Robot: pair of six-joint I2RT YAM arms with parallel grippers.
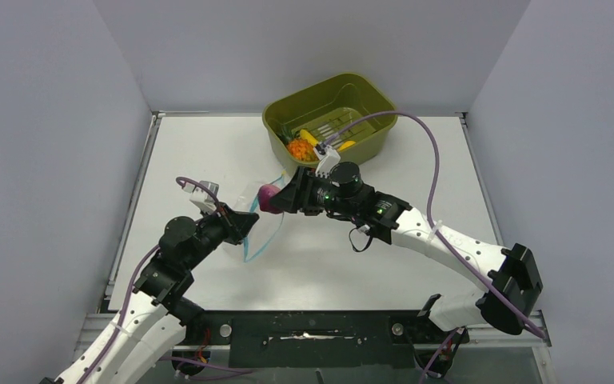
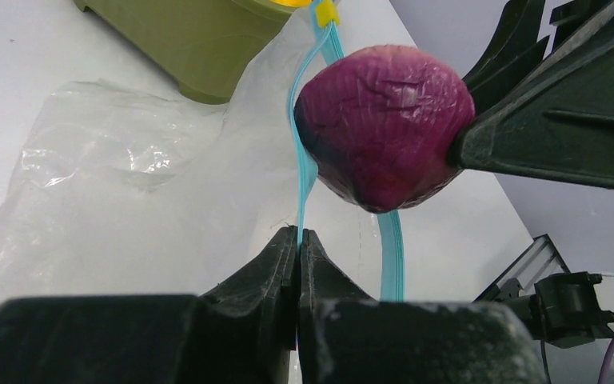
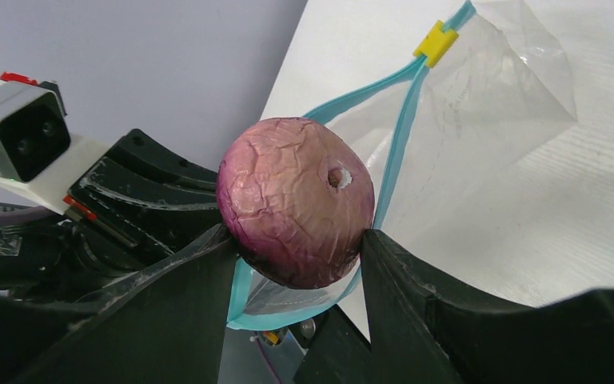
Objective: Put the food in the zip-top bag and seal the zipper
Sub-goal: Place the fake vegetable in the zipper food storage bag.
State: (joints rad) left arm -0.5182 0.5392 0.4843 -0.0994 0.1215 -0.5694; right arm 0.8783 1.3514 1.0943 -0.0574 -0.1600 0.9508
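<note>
My right gripper (image 3: 296,240) is shut on the purple-pink round piece (image 3: 296,208), holding it right at the open mouth of the zip-top bag (image 3: 488,120). The same round piece (image 2: 384,124) is in the upper middle of the left wrist view, and it shows from above too (image 1: 267,198). My left gripper (image 2: 299,236) is shut on the zipper (image 2: 302,172), pinching one teal-blue edge of the mouth. A yellow slider (image 3: 436,42) sits at the zipper's far end. The clear bag (image 1: 256,232) lies between the two grippers. More food, an orange fruit (image 1: 298,149) and yellow pieces (image 1: 310,136), lies in the basin.
The olive-green basin (image 1: 368,96) stands at the table's back, behind the right wrist. A purple cable (image 1: 424,136) arcs over the right arm. Grey walls close in the table on three sides.
</note>
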